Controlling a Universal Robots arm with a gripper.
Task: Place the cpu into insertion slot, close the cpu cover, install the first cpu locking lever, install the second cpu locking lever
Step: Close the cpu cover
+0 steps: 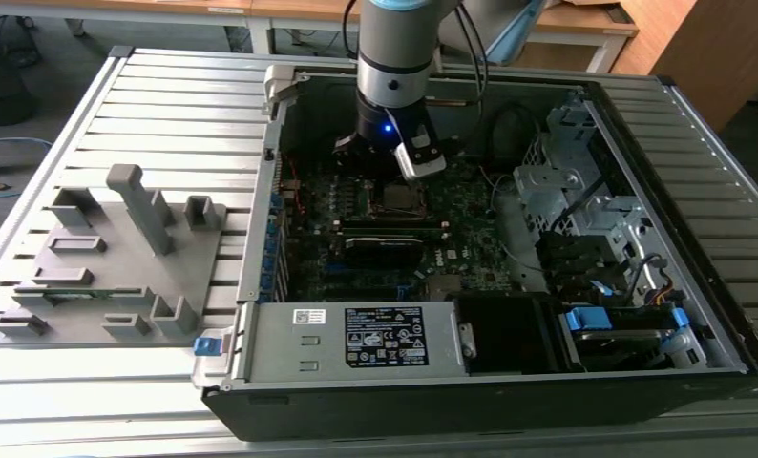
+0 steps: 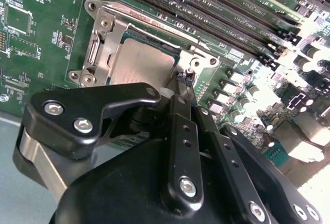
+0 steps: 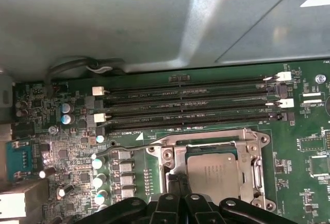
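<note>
My claw point(image 2: 184, 78) is down inside the open computer case point(image 1: 481, 405), which lies on the slatted table point(image 1: 162, 105) toward the exterior view's right, and I hang over the middle of the motherboard point(image 3: 304, 182). In the second wrist view my two fingers point(image 2: 180, 131) run together to a point, with no gap at the tips that I can make out. Whether something thin is pinched between them I cannot tell. The tips sit right at one corner of the insertion slot point(image 1: 400, 198), just beside its silver rim, on the side where a row of small capacitors point(image 3: 98, 163) stands. I cannot say whether I touch the metal there. The cpu point(image 3: 214, 172) lies flat in the slot, with its dull grey top showing through the window of the cpu cover point(image 3: 256, 166). The cover is folded down flat around the chip, its frame lying level with the board. A thin metal rod point(image 3: 139, 141) runs along the slot's edge nearest the long black memory slots point(image 3: 191, 105), and I cannot tell if it is latched. At the case's near edge in the exterior view sits the silver box point(image 1: 277, 336) with its white label, well apart from me. A grey fixture point(image 1: 112, 277) with upright holders rests on the table's edge at the exterior view's left, beside the case.
</note>
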